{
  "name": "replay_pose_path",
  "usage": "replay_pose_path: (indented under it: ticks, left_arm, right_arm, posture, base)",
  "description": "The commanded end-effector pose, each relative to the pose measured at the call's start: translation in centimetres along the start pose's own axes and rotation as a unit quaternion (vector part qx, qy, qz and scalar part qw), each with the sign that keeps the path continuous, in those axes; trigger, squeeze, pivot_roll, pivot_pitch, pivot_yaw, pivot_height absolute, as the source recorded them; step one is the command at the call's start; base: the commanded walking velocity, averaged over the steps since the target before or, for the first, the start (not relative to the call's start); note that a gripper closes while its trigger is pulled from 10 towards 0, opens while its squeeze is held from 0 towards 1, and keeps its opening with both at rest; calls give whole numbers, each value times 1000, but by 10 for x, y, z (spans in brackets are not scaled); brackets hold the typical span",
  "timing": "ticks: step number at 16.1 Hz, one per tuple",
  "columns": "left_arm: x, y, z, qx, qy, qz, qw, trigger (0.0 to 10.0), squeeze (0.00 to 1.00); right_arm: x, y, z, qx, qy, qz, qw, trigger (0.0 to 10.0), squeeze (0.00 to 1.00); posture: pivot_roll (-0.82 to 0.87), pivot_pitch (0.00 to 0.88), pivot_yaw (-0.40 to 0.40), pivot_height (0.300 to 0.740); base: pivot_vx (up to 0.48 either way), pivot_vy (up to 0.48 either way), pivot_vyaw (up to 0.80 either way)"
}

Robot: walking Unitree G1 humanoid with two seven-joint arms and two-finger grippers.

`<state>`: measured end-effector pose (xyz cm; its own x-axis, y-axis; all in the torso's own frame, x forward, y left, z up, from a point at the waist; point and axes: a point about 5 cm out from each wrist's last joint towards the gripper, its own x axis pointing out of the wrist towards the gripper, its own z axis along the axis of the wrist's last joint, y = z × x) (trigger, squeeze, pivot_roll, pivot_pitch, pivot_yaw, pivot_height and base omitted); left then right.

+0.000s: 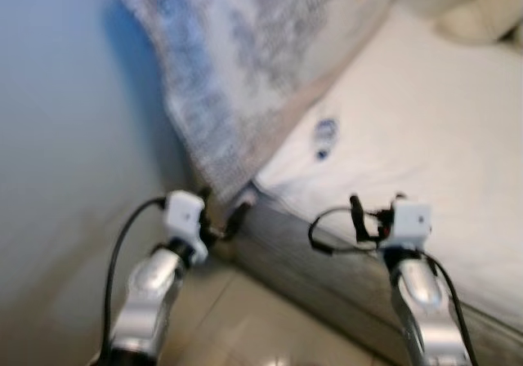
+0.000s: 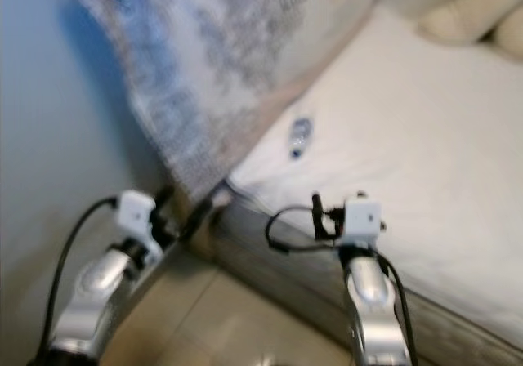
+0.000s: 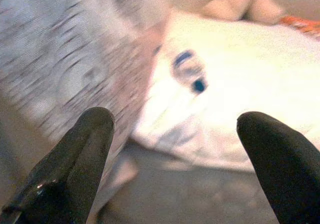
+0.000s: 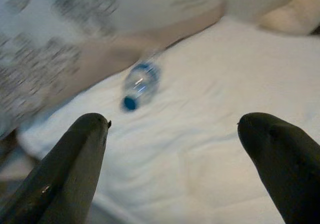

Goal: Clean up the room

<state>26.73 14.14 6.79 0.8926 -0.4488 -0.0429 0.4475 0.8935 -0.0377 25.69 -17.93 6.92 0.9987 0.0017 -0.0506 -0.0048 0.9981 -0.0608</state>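
Ideally the right end effector (image 4: 172, 169), fingers spread like the left end effector (image 3: 175, 169), squares up over the bottle (image 4: 140, 85) lying centre-frame on the bed (image 1: 425, 137) beside the blanket (image 1: 245, 55).

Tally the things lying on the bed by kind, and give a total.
Clear plastic bottle with blue cap: 1
Grey-and-white patterned blanket: 1
Cream plush toy: 1
Orange patterned cloth: 1
Total: 4
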Motion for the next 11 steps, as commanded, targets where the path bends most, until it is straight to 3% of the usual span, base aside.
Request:
replay_pose_path:
  ticks: [1,2,6,8,10,11]
  left_arm:
    - [-3,7,0,-10,4,7,1000,10000,0]
    - [-3,8,0,-29,1,1,1000,10000,0]
    - [-2,9,1,-20,3,-4,1000,10000,0]
    - [1,16,3,15,7,29,999,10000,0]
    - [1,17,3,19,10,41,999,10000,0]
    - [-3,21,2,-25,-3,90,996,10000,0]
  right_arm:
    - [-1,1,0,3,1,-2,1000,10000,0]
    - [-1,0,-1,6,1,-6,1000,10000,0]
    - [-1,0,-2,14,3,-10,1000,10000,0]
    - [0,0,-4,9,9,-7,1000,10000,0]
    - [1,1,-4,6,7,-11,1000,10000,0]
    - [3,1,-3,6,8,-10,1000,10000,0]
  posture:
    - [-104,0,10,740]
    - [-106,0,12,740]
    - [-100,0,12,740]
    - [-95,0,13,740]
    - [-94,0,13,740]
    - [-99,0,18,740]
  base:
    - [0,0,-688]
    - [0,480,-694]
    - [0,480,-695]
    - [0,135,-694]
    - [0,0,-603]
    - [0,0,0]
